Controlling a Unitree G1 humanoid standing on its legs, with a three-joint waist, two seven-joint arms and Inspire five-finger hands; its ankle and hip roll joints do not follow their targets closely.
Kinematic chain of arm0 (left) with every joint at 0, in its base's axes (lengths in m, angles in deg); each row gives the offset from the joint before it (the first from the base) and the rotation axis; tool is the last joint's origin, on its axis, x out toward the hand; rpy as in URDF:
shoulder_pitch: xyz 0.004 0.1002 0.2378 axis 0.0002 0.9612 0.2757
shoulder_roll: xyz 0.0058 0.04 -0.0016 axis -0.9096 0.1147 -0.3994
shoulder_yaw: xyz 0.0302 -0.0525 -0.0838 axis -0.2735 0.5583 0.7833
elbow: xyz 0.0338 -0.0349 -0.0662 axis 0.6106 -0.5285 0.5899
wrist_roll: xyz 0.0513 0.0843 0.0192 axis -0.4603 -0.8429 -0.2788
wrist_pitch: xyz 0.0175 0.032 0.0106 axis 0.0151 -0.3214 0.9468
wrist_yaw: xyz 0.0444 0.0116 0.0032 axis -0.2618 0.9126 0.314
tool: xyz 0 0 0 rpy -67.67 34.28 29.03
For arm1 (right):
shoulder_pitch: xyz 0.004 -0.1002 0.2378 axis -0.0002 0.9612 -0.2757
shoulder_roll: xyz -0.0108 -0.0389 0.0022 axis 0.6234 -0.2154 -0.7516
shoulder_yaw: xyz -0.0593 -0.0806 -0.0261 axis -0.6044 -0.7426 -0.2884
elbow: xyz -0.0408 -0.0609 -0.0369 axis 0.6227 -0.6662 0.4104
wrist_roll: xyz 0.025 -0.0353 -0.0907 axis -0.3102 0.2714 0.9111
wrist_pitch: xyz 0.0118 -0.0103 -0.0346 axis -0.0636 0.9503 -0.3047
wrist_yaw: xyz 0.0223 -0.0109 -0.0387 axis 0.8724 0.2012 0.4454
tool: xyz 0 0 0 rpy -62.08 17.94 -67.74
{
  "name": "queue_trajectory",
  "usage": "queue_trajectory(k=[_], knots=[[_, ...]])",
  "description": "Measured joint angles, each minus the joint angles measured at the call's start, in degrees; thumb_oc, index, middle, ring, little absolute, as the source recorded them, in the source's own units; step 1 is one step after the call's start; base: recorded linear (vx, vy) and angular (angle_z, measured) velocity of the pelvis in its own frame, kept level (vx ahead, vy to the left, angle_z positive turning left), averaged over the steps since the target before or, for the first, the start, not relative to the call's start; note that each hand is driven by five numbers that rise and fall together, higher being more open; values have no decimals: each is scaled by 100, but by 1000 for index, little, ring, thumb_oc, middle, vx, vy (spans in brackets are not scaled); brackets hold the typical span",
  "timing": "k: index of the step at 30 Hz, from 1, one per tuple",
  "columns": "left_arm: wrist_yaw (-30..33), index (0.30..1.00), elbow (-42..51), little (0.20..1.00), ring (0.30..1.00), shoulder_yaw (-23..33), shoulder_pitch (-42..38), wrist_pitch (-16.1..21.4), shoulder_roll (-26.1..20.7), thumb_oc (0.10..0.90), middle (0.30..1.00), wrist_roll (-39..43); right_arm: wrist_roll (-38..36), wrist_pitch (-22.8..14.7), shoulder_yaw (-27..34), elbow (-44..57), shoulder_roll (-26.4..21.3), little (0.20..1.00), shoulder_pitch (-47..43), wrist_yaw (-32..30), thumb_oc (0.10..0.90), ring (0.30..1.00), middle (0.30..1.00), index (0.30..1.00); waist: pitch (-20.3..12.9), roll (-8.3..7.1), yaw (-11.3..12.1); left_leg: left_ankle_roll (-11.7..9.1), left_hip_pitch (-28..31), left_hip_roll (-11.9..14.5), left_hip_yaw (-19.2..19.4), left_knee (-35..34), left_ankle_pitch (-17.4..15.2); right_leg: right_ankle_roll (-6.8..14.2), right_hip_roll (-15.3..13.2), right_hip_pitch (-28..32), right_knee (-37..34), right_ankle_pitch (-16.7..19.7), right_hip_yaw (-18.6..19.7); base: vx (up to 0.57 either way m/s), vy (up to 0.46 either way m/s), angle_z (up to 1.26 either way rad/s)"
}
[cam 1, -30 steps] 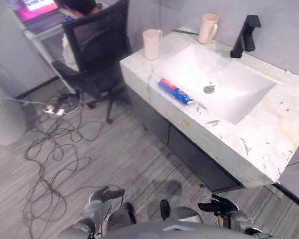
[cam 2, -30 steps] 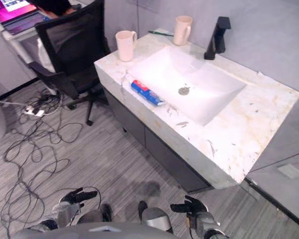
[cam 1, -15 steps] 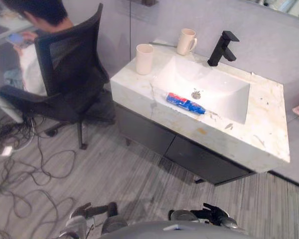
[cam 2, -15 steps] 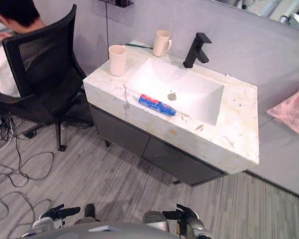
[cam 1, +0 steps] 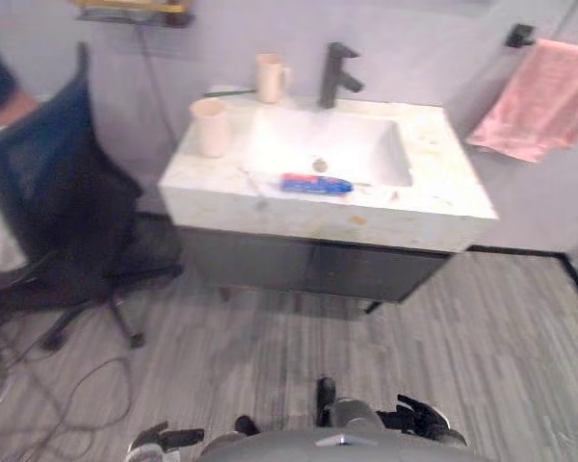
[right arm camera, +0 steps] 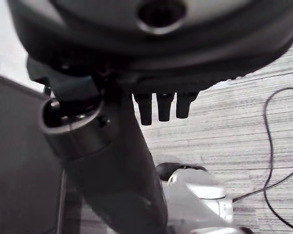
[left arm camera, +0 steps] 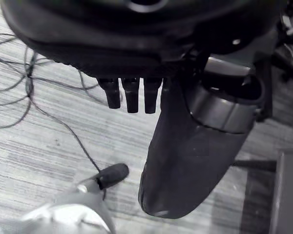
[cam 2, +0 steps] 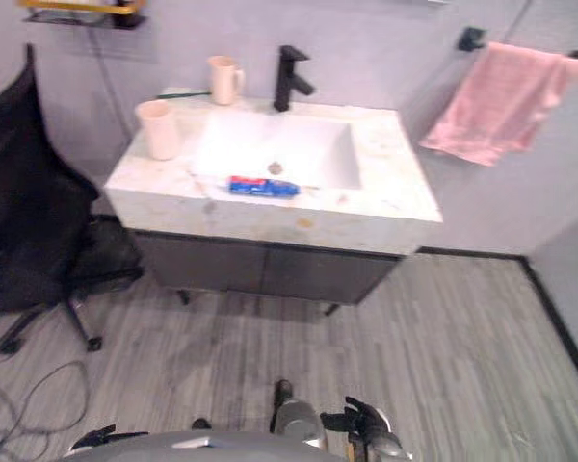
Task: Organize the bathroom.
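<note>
Left hand [cam 1: 164,439]: low at the near edge, fingers [left arm camera: 129,95] straight, holding nothing. Right hand [cam 2: 364,422]: low at the near edge, fingers relaxed, empty. Vanity counter [cam 1: 419,207]: against the far wall, front edge facing the robot; bare wood floor [cam 1: 482,337] between. Toothpaste tube [cam 1: 316,184]: flat on the counter's front lip (beside the sink basin [cam 1: 366,154]), well apart from both hands. Two cups [cam 1: 210,127] [cam 1: 269,77], black faucet [cam 1: 335,73]. Pink towel [cam 2: 496,101], far wall, right of the sink. Office chair [cam 1: 48,231], left.
</note>
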Motion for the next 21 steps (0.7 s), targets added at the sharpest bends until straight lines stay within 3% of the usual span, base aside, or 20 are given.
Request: queue_trajectory(k=[3,8,10,12,16,19,21], knots=[[-103,900,260,900,900,-30,-97,281,66,800,900,-4,-5,-6,0,-26,-4,900,177,-34,800,900,900,900,-72,-107,-52,-110,46,15,-229,2,5,-26,123,213,-307,214,15,77,-4,11],[-123,900,346,900,900,13,-97,657,59,800,900,216,0,-16,-4,0,-2,900,213,-37,800,900,900,900,-219,22,-48,-203,94,87,-289,4,-10,-181,280,419,-672,344,26,72,-28,-4],[15,900,566,900,900,15,9,934,46,800,900,251,-1,-15,-3,50,-4,900,248,-44,800,900,900,900,-271,22,-40,-269,130,49,-296,6,2,-272,277,430,-668,622,170,39,-62,3],[359,900,1037,900,900,13,90,1118,48,800,900,232,-1,-13,-6,136,-5,900,282,-49,800,900,900,900,-285,56,53,-300,169,66,-291,6,-18,-311,303,503,-744,648,168,19,-57,-1],[1840,900,2691,900,900,36,116,1662,-9,800,900,-284,-6,3,-32,314,-7,900,294,-104,800,900,900,900,-256,55,284,-262,171,69,-386,10,7,-395,359,596,-790,728,162,3,-72,3],[2630,900,3431,900,900,49,109,1734,-204,800,900,-787,-25,7,-51,405,-5,900,200,-127,800,900,900,900,-235,51,309,-276,175,74,-397,6,-3,-394,344,609,-826,709,161,-5,-105,2],[3550,900,4256,900,900,239,73,1750,-375,800,900,-1311,-137,21,-103,404,-5,900,133,-149,800,900,900,900,-136,14,386,-316,171,80,-417,5,-27,-392,330,611,-827,692,147,-8,-68,6]])
